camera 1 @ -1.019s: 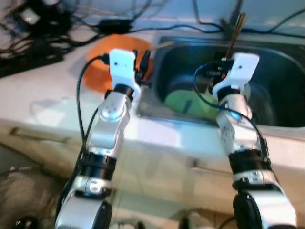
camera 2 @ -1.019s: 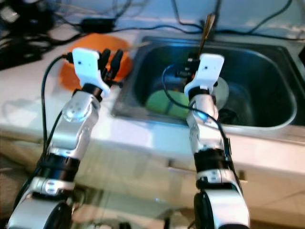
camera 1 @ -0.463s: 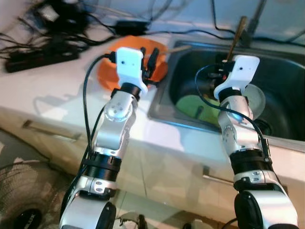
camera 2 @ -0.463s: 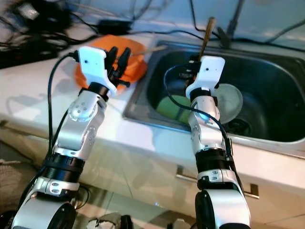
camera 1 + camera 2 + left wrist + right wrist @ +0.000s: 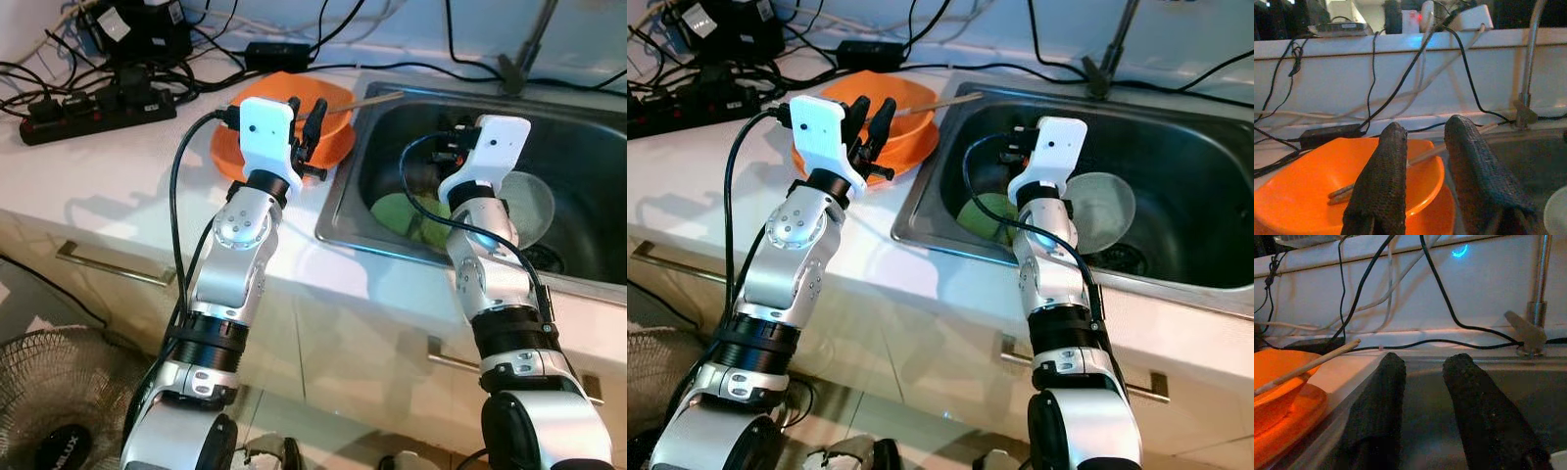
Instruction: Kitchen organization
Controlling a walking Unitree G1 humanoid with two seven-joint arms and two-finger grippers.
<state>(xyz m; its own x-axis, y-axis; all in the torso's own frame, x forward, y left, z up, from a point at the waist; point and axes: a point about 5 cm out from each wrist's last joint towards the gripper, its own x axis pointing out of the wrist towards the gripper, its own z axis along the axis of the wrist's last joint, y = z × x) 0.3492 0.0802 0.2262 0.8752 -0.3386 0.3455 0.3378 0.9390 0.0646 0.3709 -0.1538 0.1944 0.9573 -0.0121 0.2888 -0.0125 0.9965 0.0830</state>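
Note:
An orange bowl (image 5: 913, 110) sits on an orange plate (image 5: 227, 160) on the white counter, just left of the steel sink (image 5: 923, 208). Wooden chopsticks (image 5: 950, 101) rest in the bowl, their tips reaching over the sink's edge. In the sink lie a green dish (image 5: 396, 211) and a pale round dish (image 5: 1109, 210). My left gripper (image 5: 1427, 127) is held open above the near side of the bowl, nothing between its fingers (image 5: 1382, 186). My right gripper (image 5: 1425, 360) is open and empty over the sink's left part.
A power strip (image 5: 98, 103) with black cables lies at the back left of the counter. The faucet (image 5: 529, 47) stands behind the sink. A drawer handle (image 5: 110, 265) runs below the counter edge, and a fan (image 5: 49, 416) stands on the floor at lower left.
The whole picture has shifted and sharpened, so the camera moved. Both arms keep the same raised pose, and my left gripper stays open and empty; my right one held a wooden stick before and is now empty.

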